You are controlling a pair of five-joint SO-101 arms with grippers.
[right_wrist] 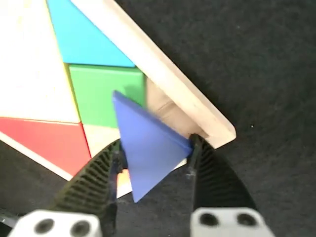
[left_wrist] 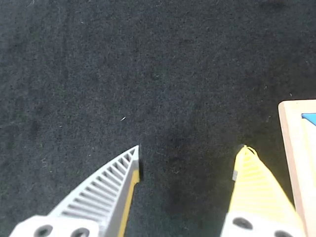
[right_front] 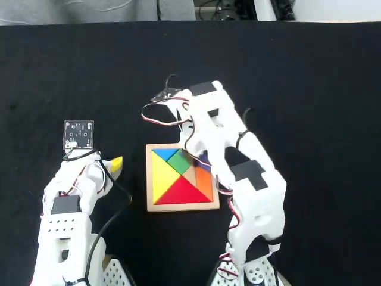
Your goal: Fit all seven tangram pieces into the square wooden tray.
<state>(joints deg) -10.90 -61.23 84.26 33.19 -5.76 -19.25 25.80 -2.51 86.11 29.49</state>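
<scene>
The square wooden tray [right_front: 149, 179] lies mid-table with a yellow triangle [right_front: 162, 177], a red triangle [right_front: 184, 192], a light blue piece [right_front: 165, 154], a green square [right_front: 180, 161] and an orange piece [right_front: 204, 180] in it. My right gripper [right_wrist: 155, 145] is opening around a dark blue triangle [right_wrist: 148, 148], tilted over the tray's bare corner [right_wrist: 163, 106] beside the green square [right_wrist: 106, 94]. My left gripper [left_wrist: 190, 153] stands open over bare cloth to the left of the tray's rim [left_wrist: 291, 143], nothing between its fingers.
A small square circuit board is mounted on my left gripper [right_front: 116, 164]. The right arm's body [right_front: 238, 161] hangs over the tray's right side. Black cloth stretches wide on the far and right sides.
</scene>
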